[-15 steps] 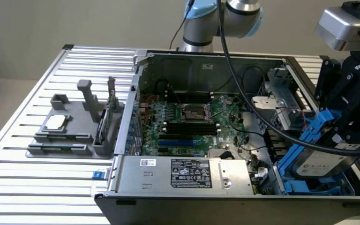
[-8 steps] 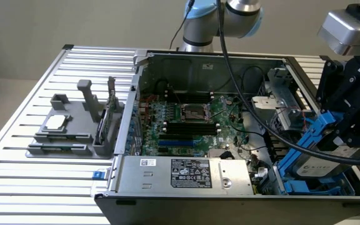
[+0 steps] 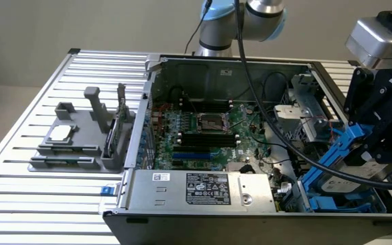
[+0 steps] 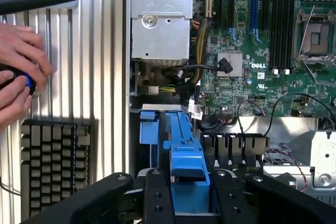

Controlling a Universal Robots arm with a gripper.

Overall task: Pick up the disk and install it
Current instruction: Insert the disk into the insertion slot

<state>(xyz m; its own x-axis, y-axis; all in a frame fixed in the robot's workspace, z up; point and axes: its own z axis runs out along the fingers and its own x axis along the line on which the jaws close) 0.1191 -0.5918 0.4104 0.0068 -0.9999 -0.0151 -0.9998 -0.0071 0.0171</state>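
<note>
Installing is the step in hand: the pick-up looks done, the seating not yet.

- Tool [image 3: 367, 145] is clamped on the disk [image 3: 328, 155]. In the wrist view its black fingers [image 4: 157, 198] sit hard against either side of the blue carrier, no gap showing.
- Disk is over the corner of the computer case [image 3: 203, 71] that adjoins the power supply [image 3: 203, 190], above the blue-railed drive bay [image 3: 339, 205]. It is lifted off the case floor at the tool end. Whether the low end already touches the bay rails, I cannot tell.
- Long axis: slanted, not level with the case. One end is raised in the tool; the other dips into the case toward the power supply. In the wrist view the carrier [image 4: 184, 145] runs straight out from between the fingers, its far end just short of the power supply's cable end.
- A black cable from the arm drapes across the case close to the disk.
- Outside the case, on the table [image 3: 19, 204]: a person's hands [image 4: 21, 72] beside a keyboard [image 4: 52, 166].

Judgement: seating calls for bringing the carrier down level with the bay rails, squaring its edges to them, then a straight push along the long axis. The slant and the loose wiring near the bay are the likely snags.
</note>
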